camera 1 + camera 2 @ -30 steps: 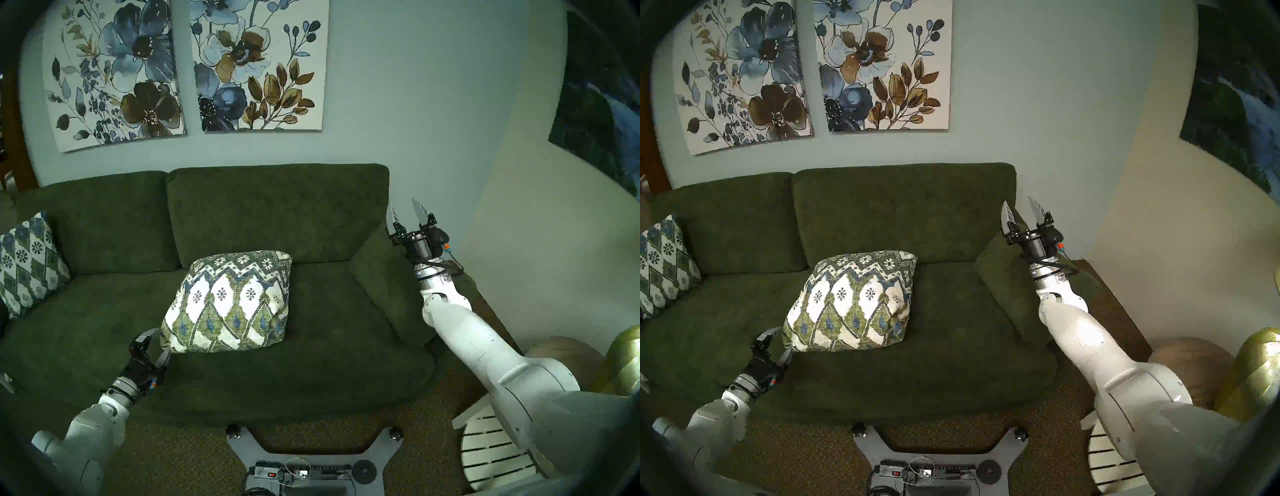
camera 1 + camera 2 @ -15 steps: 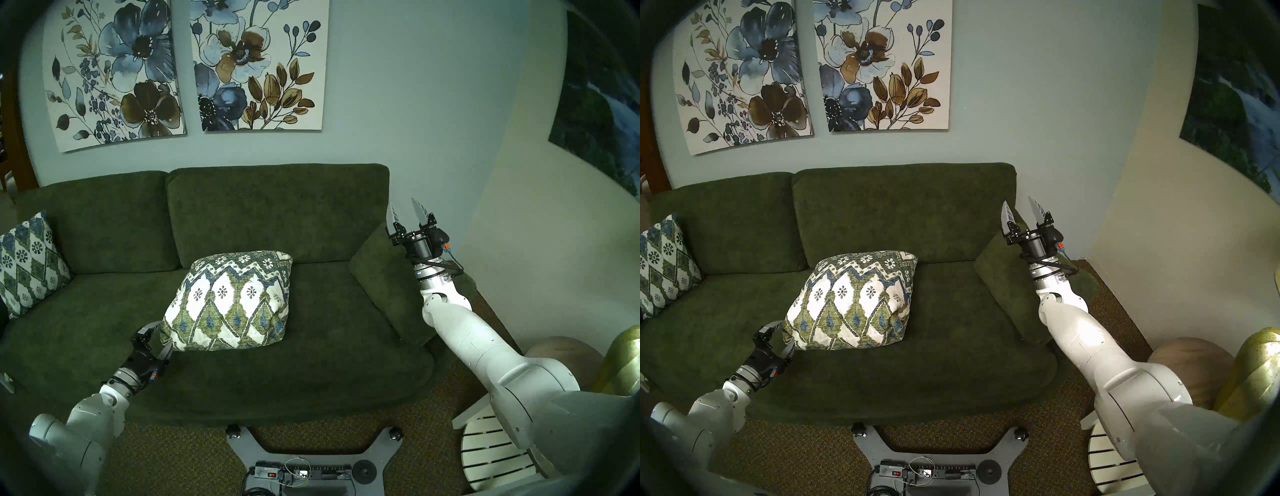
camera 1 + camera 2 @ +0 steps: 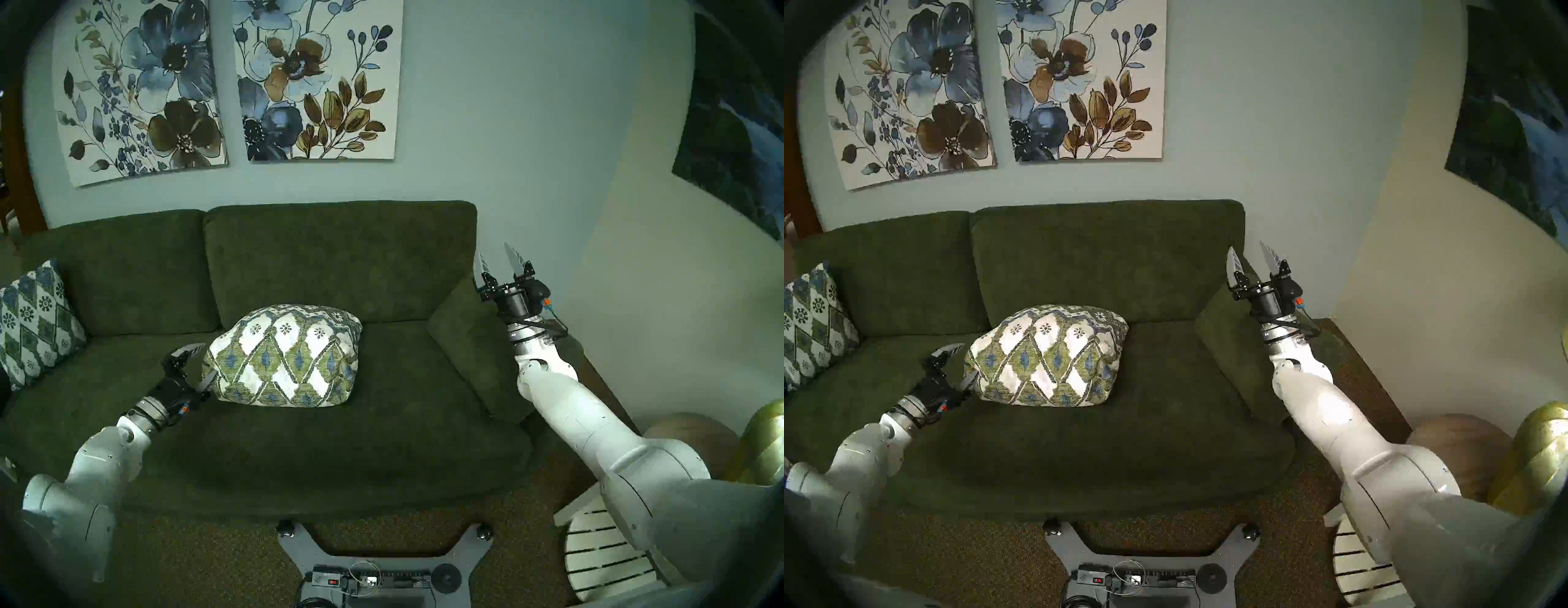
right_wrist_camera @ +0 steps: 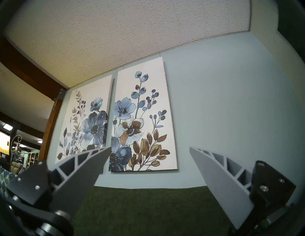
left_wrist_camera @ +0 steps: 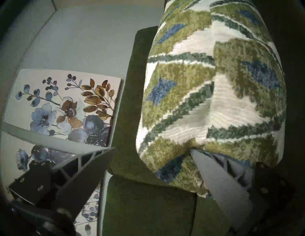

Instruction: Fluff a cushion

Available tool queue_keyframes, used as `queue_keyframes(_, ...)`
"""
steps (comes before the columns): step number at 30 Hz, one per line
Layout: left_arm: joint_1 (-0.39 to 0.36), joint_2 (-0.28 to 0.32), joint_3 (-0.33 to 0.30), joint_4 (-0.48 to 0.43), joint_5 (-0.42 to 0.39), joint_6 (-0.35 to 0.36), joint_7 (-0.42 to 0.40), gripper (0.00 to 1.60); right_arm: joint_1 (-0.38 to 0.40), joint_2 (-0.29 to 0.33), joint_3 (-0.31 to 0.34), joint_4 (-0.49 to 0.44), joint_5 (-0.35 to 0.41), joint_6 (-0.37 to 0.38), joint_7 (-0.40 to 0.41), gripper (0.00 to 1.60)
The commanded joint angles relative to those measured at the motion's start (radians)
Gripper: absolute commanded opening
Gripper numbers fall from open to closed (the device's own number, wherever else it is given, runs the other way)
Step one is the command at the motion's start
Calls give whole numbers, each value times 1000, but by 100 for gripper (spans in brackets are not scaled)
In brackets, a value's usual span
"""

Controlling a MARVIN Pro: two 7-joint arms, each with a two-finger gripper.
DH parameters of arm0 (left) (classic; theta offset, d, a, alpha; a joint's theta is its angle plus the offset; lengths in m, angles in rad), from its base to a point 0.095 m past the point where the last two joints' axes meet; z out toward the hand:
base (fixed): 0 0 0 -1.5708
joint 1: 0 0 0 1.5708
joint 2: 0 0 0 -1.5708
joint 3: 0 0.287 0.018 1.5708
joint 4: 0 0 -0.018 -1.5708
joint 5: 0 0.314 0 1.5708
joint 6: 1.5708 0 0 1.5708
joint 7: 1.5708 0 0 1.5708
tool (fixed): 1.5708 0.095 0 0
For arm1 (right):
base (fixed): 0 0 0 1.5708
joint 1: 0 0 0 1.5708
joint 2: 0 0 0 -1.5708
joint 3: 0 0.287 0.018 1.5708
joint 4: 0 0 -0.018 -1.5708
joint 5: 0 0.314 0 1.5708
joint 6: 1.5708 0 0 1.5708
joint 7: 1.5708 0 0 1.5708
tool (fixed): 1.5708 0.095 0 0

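Observation:
The cushion (image 3: pixel 284 356) (image 3: pixel 1047 356), white with olive and blue diamonds, lies plump on the dark green sofa seat (image 3: pixel 339 446), leaning toward the backrest. My left gripper (image 3: pixel 203 364) (image 3: pixel 961 364) is open at its left edge. In the left wrist view (image 5: pixel 152 149) one finger (image 5: pixel 219 179) digs into the cushion's (image 5: pixel 214 98) lower corner, and the other finger (image 5: pixel 82 164) is free in the air. My right gripper (image 3: pixel 494 254) (image 3: pixel 1247 250) (image 4: pixel 150 148) is open and empty, raised above the sofa's right arm, pointing at the wall.
A second, bluer patterned pillow (image 3: pixel 34 327) leans at the sofa's left end. A dark green cushion (image 3: pixel 471 348) slants at the right end under my right arm. A white slatted stool (image 3: pixel 602 560) and a gold object (image 3: pixel 763 441) stand at the right. My base (image 3: pixel 373 569) stands just in front of the sofa.
My left gripper has moved away from me toward the sofa back, pushing the cushion's near left corner. The cushion has rolled back and bunched up. The right arm has not moved.

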Motion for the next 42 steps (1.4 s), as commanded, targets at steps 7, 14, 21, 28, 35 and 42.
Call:
queue_keyframes(7, -156, -73, -18, 151, -39, -35, -170, 160, 10, -2, 1, -8, 0, 1, 2, 160)
queue_keyframes(14, -196, -89, -24, 181, -41, -44, -228, 0, 10, -2, 1, -8, 0, 1, 2, 160)
queue_keyframes(21, -202, -106, -29, 204, -45, -48, -244, 0, 10, -2, 1, -9, 0, 1, 2, 160)
queue_keyframes(28, -203, -139, -52, 213, -66, -62, -227, 0, 10, -2, 1, -9, 0, 1, 2, 160)
queue_keyframes(35, -232, -207, -53, 105, -77, -71, -149, 0, 10, -2, 1, -8, 0, 1, 2, 160)
queue_keyframes(42, -238, -287, 9, 7, -70, -71, -96, 0, 10, -2, 1, -7, 0, 1, 2, 160)
